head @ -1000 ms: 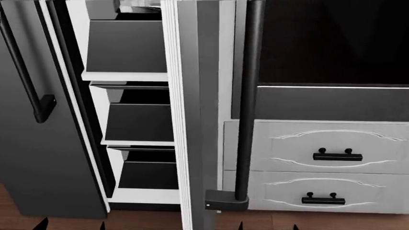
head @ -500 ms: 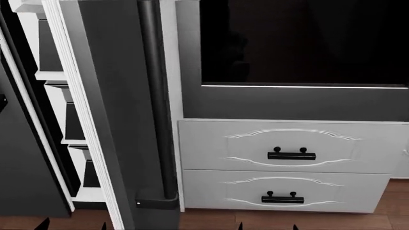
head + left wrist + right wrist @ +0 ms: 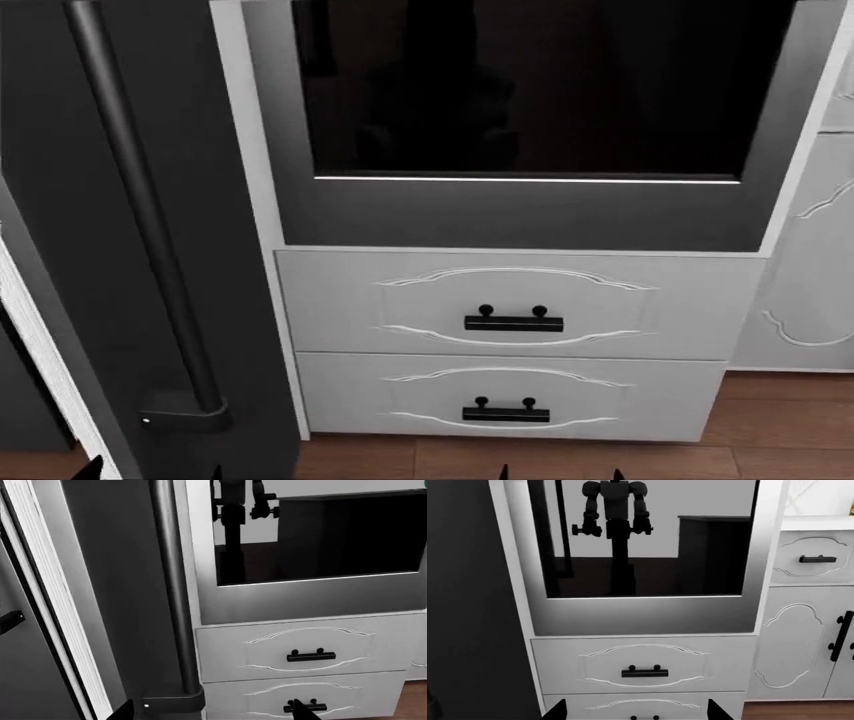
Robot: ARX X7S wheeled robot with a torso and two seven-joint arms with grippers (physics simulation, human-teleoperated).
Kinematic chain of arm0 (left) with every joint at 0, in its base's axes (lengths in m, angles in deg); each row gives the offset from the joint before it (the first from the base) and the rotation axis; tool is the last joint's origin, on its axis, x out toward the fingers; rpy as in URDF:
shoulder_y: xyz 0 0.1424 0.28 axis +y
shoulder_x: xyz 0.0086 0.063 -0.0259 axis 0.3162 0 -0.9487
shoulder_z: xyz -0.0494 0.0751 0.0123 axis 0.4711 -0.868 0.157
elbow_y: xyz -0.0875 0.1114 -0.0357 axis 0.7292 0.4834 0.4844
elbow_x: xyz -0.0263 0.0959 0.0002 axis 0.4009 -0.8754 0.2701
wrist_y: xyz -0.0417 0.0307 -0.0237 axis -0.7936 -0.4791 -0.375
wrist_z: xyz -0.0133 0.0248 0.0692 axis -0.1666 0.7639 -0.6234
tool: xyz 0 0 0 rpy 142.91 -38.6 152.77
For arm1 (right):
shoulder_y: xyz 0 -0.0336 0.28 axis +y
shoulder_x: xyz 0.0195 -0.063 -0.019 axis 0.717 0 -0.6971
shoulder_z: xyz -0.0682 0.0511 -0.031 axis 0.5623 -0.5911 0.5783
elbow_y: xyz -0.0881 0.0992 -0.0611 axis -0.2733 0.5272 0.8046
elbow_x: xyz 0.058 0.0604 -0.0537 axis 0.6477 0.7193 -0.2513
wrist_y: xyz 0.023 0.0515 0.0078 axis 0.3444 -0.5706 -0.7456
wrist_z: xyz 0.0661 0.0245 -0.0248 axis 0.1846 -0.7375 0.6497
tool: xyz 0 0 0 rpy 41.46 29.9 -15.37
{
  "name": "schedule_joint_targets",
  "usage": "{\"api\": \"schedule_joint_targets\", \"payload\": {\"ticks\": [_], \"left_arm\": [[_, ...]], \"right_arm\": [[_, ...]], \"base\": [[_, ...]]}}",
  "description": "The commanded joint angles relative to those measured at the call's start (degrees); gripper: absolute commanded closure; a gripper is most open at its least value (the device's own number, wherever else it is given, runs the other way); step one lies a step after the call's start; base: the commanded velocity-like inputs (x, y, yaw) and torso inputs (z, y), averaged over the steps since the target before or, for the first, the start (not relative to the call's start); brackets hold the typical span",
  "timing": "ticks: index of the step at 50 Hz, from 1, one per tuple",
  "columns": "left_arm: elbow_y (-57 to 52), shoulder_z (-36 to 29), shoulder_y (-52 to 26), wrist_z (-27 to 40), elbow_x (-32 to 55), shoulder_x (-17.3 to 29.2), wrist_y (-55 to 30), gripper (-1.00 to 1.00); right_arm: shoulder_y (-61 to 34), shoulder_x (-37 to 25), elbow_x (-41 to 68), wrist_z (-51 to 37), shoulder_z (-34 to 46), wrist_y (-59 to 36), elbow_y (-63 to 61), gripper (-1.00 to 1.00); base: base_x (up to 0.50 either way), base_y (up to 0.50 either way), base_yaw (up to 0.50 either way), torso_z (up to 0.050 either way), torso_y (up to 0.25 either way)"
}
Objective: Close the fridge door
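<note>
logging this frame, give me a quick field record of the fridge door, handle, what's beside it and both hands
fridge door: ajar, white edge showing
handle: black vertical bar, untouched
beside door: oven with dark glass, two white drawers below
left hand: open, empty, off the door
right hand: open, empty, facing the drawers

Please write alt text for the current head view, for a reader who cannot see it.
The dark grey fridge door, with its long black vertical bar handle, fills the left side, its white edge showing at the lower left. Right of it stands an oven's dark glass door above two white ornate drawers with small black handles.
</note>
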Motion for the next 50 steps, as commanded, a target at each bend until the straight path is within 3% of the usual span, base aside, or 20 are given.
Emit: {"api": "schedule_joint_targets", "payload": {"ticks": [1,7,17,36,50], "left_arm": [[0.88,1.13,0.14,-1.25,-0.65,-0.99,2.96,-1.00],[1.05,0.92,0.07,-1.02,-0.49,-0.83,3.13,-1.00],[1.14,0.61,0.01,-0.67,-0.13,-0.55,3.33,-1.00],[1.27,-0.06,-0.11,0.01,0.34,-0.10,3.58,-1.00],[0.60,-0.71,-0.04,0.54,0.57,0.28,3.08,-1.00]], "right_arm": [[-0.16,0.71,-0.63,1.13,-0.87,0.53,0.26,-1.00],[-0.26,0.58,-0.45,0.90,-0.76,0.94,0.66,-1.00],[-0.41,0.15,-0.36,0.32,-0.26,-0.22,0.07,-1.00],[-0.64,-0.30,0.19,-0.38,0.18,0.16,0.57,-1.00],[-0.47,-0.64,1.14,-0.30,0.38,1.24,0.70,-1.00]], "base": [[0.00,-0.50,0.00,0.000,0.000],[0.00,-0.47,0.00,0.000,0.000],[0.02,0.00,0.00,0.000,0.000],[0.49,0.00,0.00,0.000,0.000],[0.00,0.00,0.00,0.000,0.000]]}}
